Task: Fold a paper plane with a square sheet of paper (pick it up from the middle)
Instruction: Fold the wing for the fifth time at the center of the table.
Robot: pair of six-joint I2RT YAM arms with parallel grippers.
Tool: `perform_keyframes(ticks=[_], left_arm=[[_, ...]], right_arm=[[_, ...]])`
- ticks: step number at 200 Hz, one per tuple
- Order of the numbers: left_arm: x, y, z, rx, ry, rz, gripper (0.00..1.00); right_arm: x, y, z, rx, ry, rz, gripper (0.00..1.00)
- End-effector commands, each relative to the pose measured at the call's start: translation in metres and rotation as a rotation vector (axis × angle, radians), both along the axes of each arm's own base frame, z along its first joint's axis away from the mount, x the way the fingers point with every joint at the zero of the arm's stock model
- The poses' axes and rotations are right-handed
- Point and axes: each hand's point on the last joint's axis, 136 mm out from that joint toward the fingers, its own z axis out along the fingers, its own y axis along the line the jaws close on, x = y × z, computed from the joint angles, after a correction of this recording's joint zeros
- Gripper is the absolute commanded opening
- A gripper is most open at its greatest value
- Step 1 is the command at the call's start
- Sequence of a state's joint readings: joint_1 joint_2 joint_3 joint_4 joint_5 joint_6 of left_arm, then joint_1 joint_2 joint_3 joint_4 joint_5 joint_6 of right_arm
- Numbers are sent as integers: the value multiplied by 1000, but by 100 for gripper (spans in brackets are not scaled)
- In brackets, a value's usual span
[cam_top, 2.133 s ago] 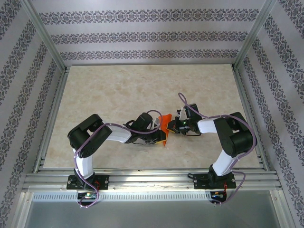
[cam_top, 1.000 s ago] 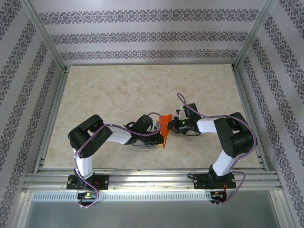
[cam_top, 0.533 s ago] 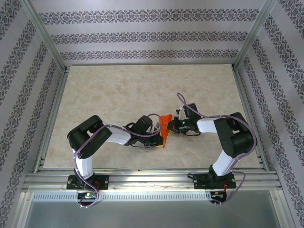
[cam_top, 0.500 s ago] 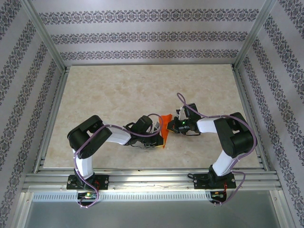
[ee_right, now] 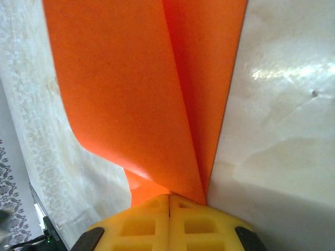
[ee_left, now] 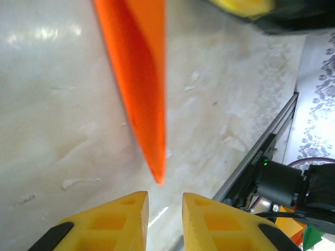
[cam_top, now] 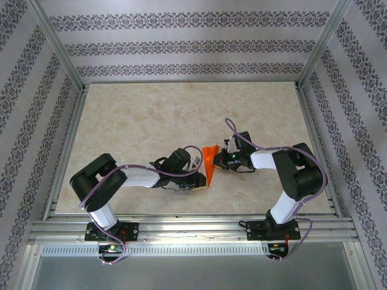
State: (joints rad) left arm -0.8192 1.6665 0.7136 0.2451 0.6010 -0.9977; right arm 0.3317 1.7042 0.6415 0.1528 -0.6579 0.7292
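Note:
The paper plane [cam_top: 210,163] is bright orange paper folded into a narrow dart, and it stands on edge with its tip toward the near side. My right gripper [cam_top: 219,161] is shut on its far end. In the right wrist view its yellow fingers [ee_right: 170,197] are pressed together on the folded layers [ee_right: 136,94]. My left gripper [cam_top: 198,183] lies low just left of the tip. In the left wrist view its jaws [ee_left: 165,196] stand a little open with nothing between them, and the orange tip [ee_left: 156,172] hangs just ahead of them.
The marble-patterned table [cam_top: 151,115] is fenced by aluminium rails, with the front rail [cam_top: 193,226] near the arm bases. Patterned walls rise at the back and sides. The right arm's base [ee_left: 280,183] lies beyond the rail in the left wrist view.
My left gripper has let go of the paper, and the left arm has drawn back and stretched lower to the left. The right gripper holds still.

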Motion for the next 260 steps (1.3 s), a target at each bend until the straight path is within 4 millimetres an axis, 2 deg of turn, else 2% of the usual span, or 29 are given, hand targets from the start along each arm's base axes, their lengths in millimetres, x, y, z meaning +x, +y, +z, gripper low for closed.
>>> perform_keyframes(ticks=[1,18,35,51,82,148,204,260], left_arm=[[13,0,23,29,-82,33,23],[23,-12,35,-5,-109,26,17],[30,-29,38,-34,-100,-4,12],[38,-41,32,-40,-86,-13,8],[49,-48,14,-1,-76,-4,6],[58,-42,-17,57,-65,10,4],[47,-33,-36,83,-27,2,4],[27,-20,-54,82,26,-1,1]], right_arm=[[-27,-12,-34,-116,115,4,2],[-28,-12,-34,-117,116,2,2],[-28,-12,-34,-116,117,1,2],[-28,-12,-35,-115,119,1,2],[-28,-11,-33,-112,116,3,2],[-30,-12,-32,-108,118,2,2],[-31,-12,-32,-109,120,2,2],[-29,-11,-30,-103,116,0,2]])
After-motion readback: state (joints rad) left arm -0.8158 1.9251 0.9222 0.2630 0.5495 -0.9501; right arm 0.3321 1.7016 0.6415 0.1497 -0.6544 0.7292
